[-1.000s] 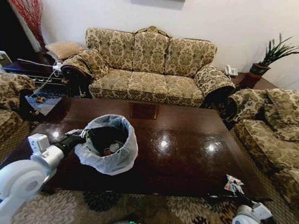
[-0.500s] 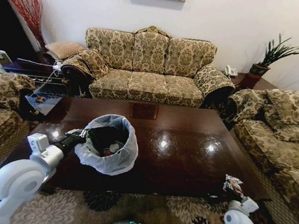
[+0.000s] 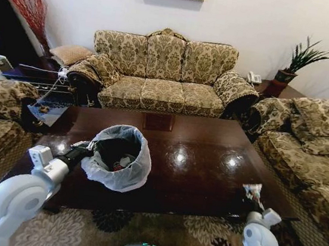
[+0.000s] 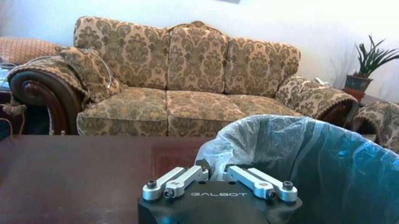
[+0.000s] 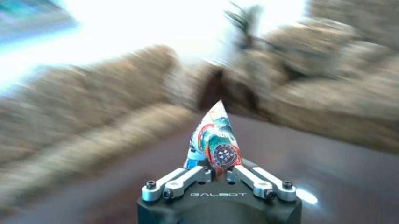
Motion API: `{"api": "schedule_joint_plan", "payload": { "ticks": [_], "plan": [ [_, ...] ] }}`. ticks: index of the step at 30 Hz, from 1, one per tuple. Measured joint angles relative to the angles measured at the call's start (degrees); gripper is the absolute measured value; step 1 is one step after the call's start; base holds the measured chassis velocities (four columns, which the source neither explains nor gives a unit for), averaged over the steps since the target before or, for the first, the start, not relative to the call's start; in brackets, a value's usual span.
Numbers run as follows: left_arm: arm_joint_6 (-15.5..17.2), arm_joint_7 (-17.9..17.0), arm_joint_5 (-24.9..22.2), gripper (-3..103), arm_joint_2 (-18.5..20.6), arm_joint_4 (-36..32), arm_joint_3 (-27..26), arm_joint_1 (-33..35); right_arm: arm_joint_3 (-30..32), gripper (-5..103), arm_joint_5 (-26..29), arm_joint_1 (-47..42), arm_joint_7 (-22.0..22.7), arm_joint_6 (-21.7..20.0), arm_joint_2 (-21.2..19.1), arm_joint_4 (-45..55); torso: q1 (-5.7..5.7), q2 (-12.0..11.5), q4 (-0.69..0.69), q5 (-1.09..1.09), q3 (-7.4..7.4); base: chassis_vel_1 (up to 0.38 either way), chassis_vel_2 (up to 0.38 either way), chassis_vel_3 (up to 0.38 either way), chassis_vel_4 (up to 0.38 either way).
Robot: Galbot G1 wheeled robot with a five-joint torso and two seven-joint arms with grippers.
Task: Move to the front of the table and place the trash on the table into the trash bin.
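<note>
While the right gripper (image 5: pixel 219 175) pinches a colourful snack packet (image 5: pixel 214 142) between its fingers, we see it raised above the near right corner of the table (image 3: pixel 205 182), as the head view shows. The packet (image 3: pixel 253 191) stands up from the fingertips and touches nothing else.

The left gripper (image 4: pixel 216 176) is at the near left side of the table. Its fingers are pressed together on the plastic bag (image 4: pixel 249 140) that lines the trash bin (image 3: pixel 118 156), at the rim on the bin's left side, and so it holds the bin in place. The bin stands on the table top, left of the middle, and some scraps lie inside it. We notice no other trash on the dark wood.

We judge that the step in hand is the carrying of the packet to the bin; the pick is done, the drop is not yet done. The bin is well apart from the right gripper, across much of the table. The next move asks the right arm to travel left over the table until the packet is above the opening, not above the rim or the left fingers, and only then to spread its fingers.
</note>
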Motion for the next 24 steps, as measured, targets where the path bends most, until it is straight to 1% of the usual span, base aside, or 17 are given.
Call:
{"api": "schedule_joint_plan", "payload": {
  "ticks": [1,4,5,7,8,9,10,11,13,14,16,17,19,20,21,22,24],
  "plan": [
    [0.0,0.0,0.0,4,0.0,0.0,0.0,0.0,0.0,3,0.0,0.0,0.0,0.0,0.0,0.0,0.0,0.0,0.0,0.0,0.0,0.0,0.0,0.0,0.0],
    [0.45,-1.07,-0.96,4,0.76,-0.21,-0.37,0.1,-8.93,3,-2.77,4.56,1.17,4.8,-3.27,10.14,0.0,0.0,0.02,0.01,0.0,0.0,0.0,0.0,0.0],
    [0.45,-1.07,-0.96,4,0.76,-0.21,-0.37,0.1,-8.93,3,-2.77,4.56,1.17,4.8,-3.27,10.14,0.0,0.0,0.02,0.01,0.0,0.0,0.0,0.0,0.0],
    [0.97,-1.92,-1.75,4,0.82,-0.42,-0.35,0.19,-14.73,3,-2.31,7.76,0.44,5.2,-5.72,16.12,0.01,0.0,0.0,-0.01,0.0,0.0,0.0,0.0,0.0],
    [1.32,-2.37,-2.14,4,0.82,-0.55,-0.28,0.23,-17.67,3,-1.28,9.87,-0.48,5.23,-6.92,18.36,0.0,0.0,0.01,-0.02,0.0,0.0,0.0,0.0,0.0],
    [1.72,-2.82,-2.54,4,0.82,-0.72,-0.07,0.34,-21.32,3,0.66,13.08,-2.85,5.09,-8.38,20.51,0.0,0.0,0.01,-0.01,0.0,0.0,0.0,0.0,0.0],
    [1.72,-2.82,-2.54,4,0.82,-0.72,-0.07,0.34,-21.32,3,0.66,13.08,-2.85,5.09,-8.38,20.51,0.0,0.0,0.01,-0.01,0.0,0.0,0.0,0.0,0.0],
    [2.02,-3.13,-2.71,4,0.82,-0.89,0.15,0.51,-25.45,3,2.19,16.56,-5.63,5.08,-9.95,21.75,0.0,0.01,0.01,-0.02,0.0,0.0,0.0,0.0,0.0],
    [2.46,-3.49,-2.82,4,0.87,-1.42,0.32,0.83,-34.35,3,4.03,23.54,-9.72,5.2,-13.37,21.67,0.0,0.0,0.02,0.0,0.0,0.0,0.0,0.0,0.0],
    [2.46,-3.49,-2.82,4,0.87,-1.42,0.32,0.83,-34.35,3,4.03,23.54,-9.72,5.2,-13.37,21.67,0.0,0.0,0.02,0.0,0.0,0.0,0.0,0.0,0.0],
    [2.72,-3.7,-2.91,4,1.43,-1.93,0.49,0.74,-41.22,3,4.58,29.72,-12.84,4.54,-15.56,19.37,0.0,0.0,0.02,0.0,0.0,0.0,0.0,0.0,0.0],
    [3.03,-3.57,-2.83,4,1.79,-2.17,0.59,0.36,-45.21,3,3.55,33.03,-13.56,4.22,-15.89,17.43,0.0,0.0,0.02,0.0,0.01,0.0,0.0,0.0,0.0],
    [3.16,-3.43,-2.72,4,1.88,-2.33,0.57,0.3,-46.51,3,3.07,33.94,-13.56,4.19,-15.81,16.86,0.01,0.0,0.0,0.0,0.01,0.0,0.0,0.0,0.0],
    [3.39,-3.14,-2.5,4,1.89,-2.96,0.29,0.53,-51.18,3,2.17,36.56,-13.51,3.91,-14.93,15.43,0.01,0.0,0.0,0.01,0.01,0.0,0.0,0.0,0.0],
    [3.48,-3.0,-2.3,4,1.85,-3.37,0.07,0.81,-53.66,3,1.73,37.88,-13.42,3.64,-14.37,14.91,0.01,0.0,0.0,0.02,0.01,0.0,0.0,0.0,0.0],
    [3.48,-3.0,-2.3,4,1.85,-3.37,0.07,0.81,-53.66,3,1.73,37.88,-13.42,3.64,-14.37,14.91,0.01,0.0,0.0,0.02,0.01,0.0,0.0,0.0,0.0],
    [3.56,-2.57,-1.37,4,1.43,-4.48,-0.28,1.24,-60.05,3,-0.22,42.0,-13.35,3.55,-12.62,12.3,0.0,0.0,0.01,0.01,0.0,0.0,0.0,0.0,0.0]
  ]
}}
